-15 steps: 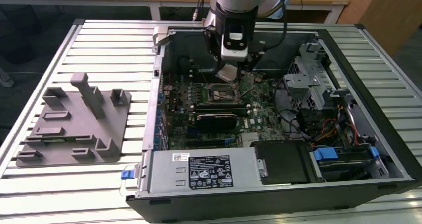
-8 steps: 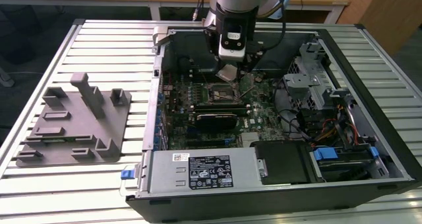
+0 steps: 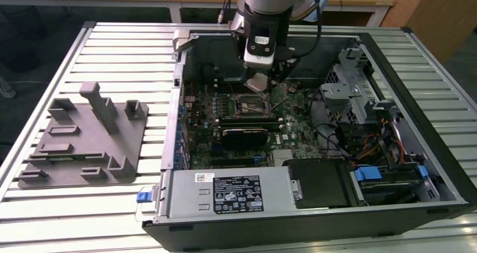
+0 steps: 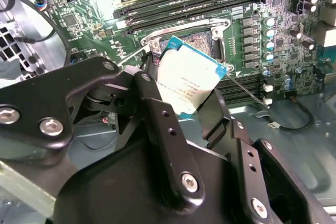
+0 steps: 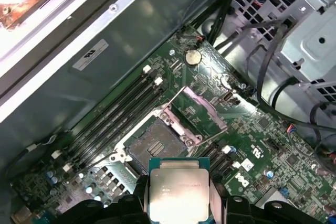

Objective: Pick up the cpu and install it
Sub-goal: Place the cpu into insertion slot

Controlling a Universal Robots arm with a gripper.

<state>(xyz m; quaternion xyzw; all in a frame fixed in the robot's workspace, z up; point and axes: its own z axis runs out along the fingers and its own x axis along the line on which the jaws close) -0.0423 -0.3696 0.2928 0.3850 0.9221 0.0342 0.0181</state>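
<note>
My fingers (image 4: 160, 119) grasp the cpu (image 4: 188, 80) by its edges and hold it above the open socket (image 5: 156, 145) on the motherboard (image 5: 252, 145).

I get glare whitening the motherboard (image 4: 236, 11) beyond my fingers (image 4: 157, 124); the cpu (image 5: 178, 195) between them shines softly, while the case (image 3: 216, 63) interior below them sits dim.

My tool (image 3: 257, 84), gripping silver-lidded square cpu (image 5: 178, 195), hangs over open square metal-framed socket (image 5: 156, 148); gap between free. Flipped-open metal load plate (image 5: 197, 98) flanks socket; thin wire lever (image 4: 247, 89) juts alongside. Grey metal drive cage (image 3: 356, 88) stands toward exterior view's right.
</note>
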